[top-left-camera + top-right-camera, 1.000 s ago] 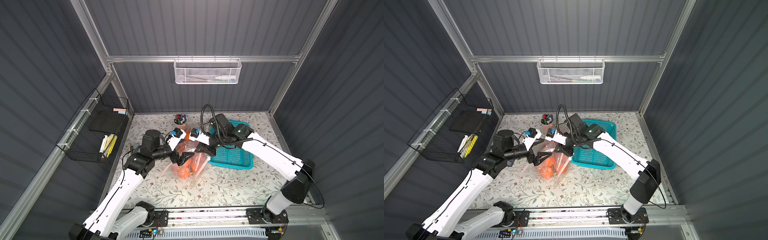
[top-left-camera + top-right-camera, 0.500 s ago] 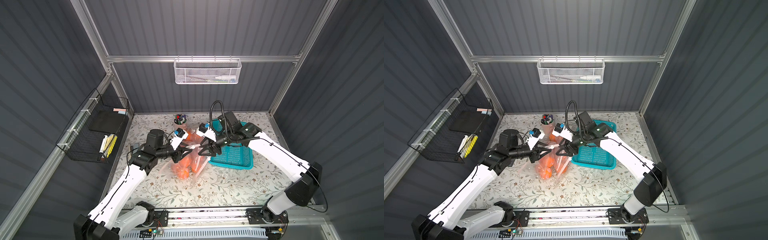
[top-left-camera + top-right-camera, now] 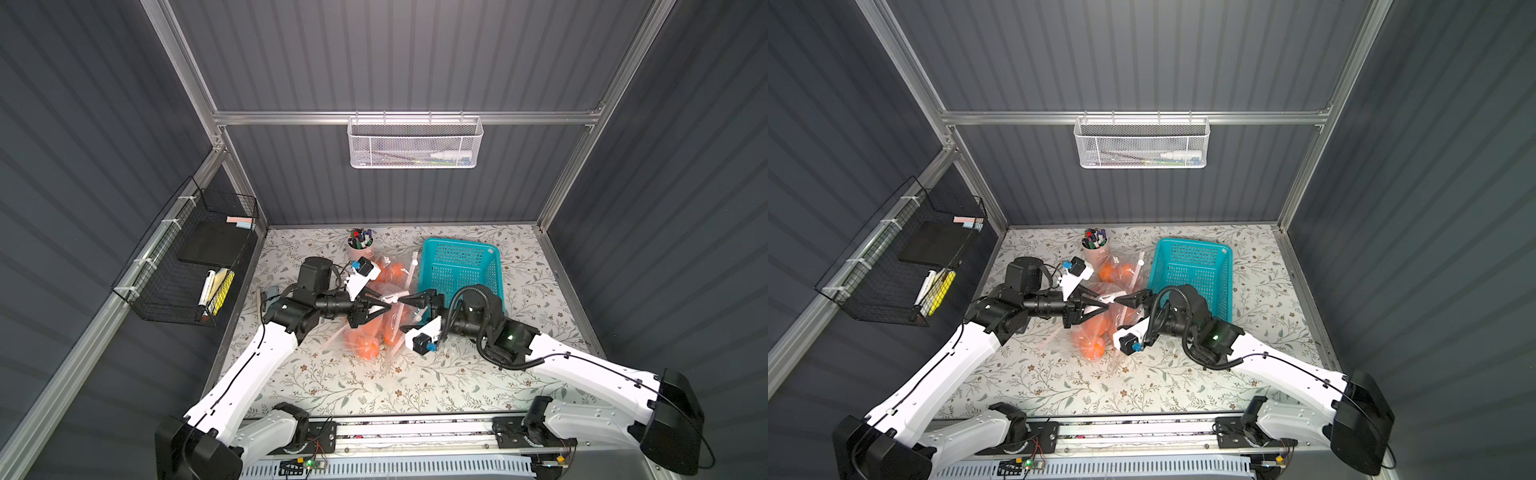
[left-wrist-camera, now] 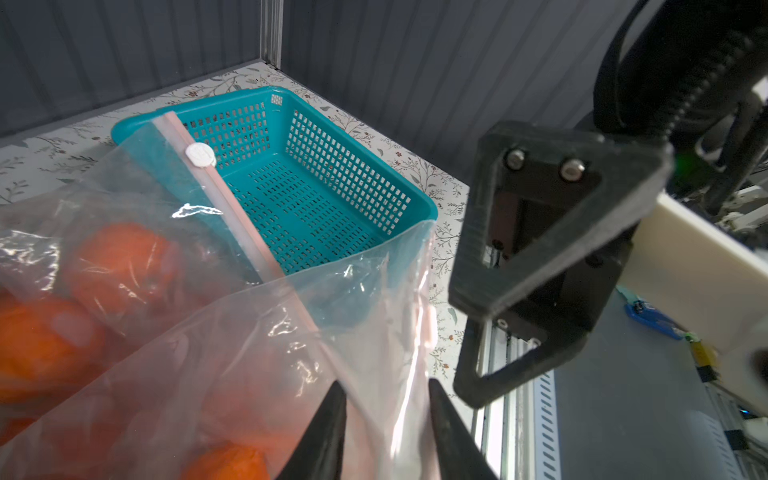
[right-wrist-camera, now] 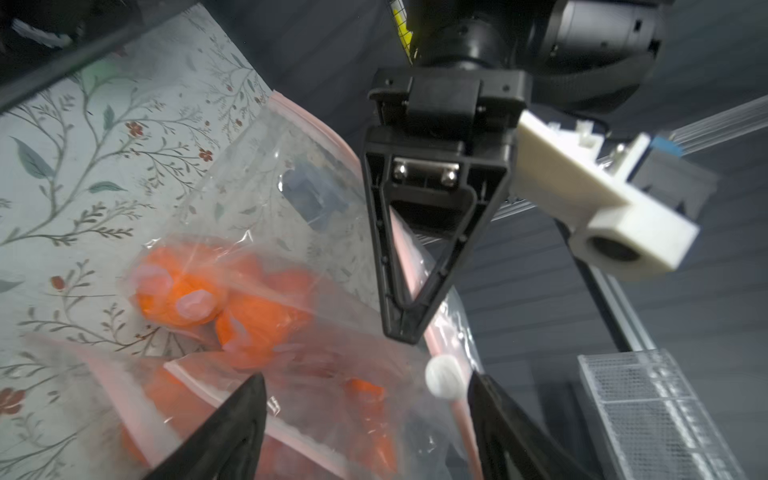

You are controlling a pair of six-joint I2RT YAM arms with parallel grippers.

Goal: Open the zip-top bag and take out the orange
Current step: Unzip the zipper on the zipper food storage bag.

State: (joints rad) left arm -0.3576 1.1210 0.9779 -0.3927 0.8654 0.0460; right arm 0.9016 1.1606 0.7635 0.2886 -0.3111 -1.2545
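The zip-top bag (image 3: 386, 332) sits mid-table with its mouth edge lifted off the surface. The oranges (image 3: 366, 347) are slumped in its lower part on the floral tabletop (image 3: 415, 386). My left gripper (image 4: 384, 386) is drawn narrow on that raised edge, with film and the pink zip strip (image 5: 405, 257) running between the jaws. My right gripper (image 5: 368, 380) stands wide with no grip on anything. The white slider (image 5: 444, 378) lies between its fingers, close to one; contact unclear. How far the zip is parted I cannot tell. In both top views my two grippers face tip to tip above the bag, near but apart. A second zip-top bag (image 3: 390, 270) of oranges lies just behind, between the pink marker cup (image 3: 360, 247) and the teal basket (image 3: 457, 241), its strip leaning on the basket's rim. My right wrist hangs at the basket's near corner. Bare tabletop runs from the bag to the front rail (image 3: 415, 430), and beside the basket toward the right wall. A white mesh basket (image 3: 415, 143) hangs on the back wall and a black wire basket (image 3: 187, 266) on the left wall. Any print on their contents is too small to read.
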